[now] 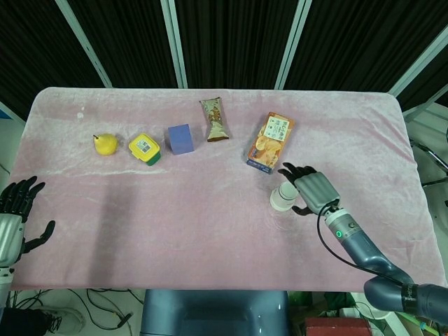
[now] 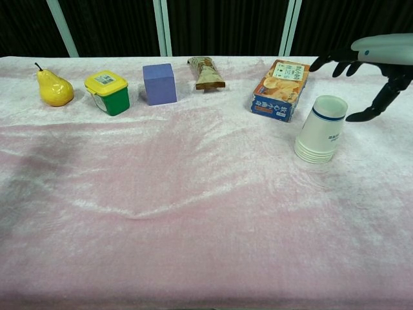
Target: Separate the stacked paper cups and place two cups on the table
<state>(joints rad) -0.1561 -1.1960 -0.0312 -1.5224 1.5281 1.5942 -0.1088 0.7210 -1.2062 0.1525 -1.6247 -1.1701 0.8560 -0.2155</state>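
Observation:
A stack of white paper cups (image 1: 284,196) (image 2: 322,130) stands rim down on the pink cloth, right of centre, with a blue band near its top. My right hand (image 1: 310,189) (image 2: 372,68) hovers just to the right of the stack with its fingers spread, holding nothing and not touching the cups. At the far left edge of the head view, off the table's front left corner, my left hand (image 1: 14,213) is open and empty. The chest view does not show it.
Along the back stand a yellow pear (image 1: 104,143) (image 2: 53,88), a green tub with a yellow lid (image 1: 145,149) (image 2: 107,92), a purple cube (image 1: 180,138) (image 2: 159,83), a snack wrapper (image 1: 215,119) (image 2: 205,73) and an orange snack box (image 1: 270,142) (image 2: 282,90) just behind the cups.

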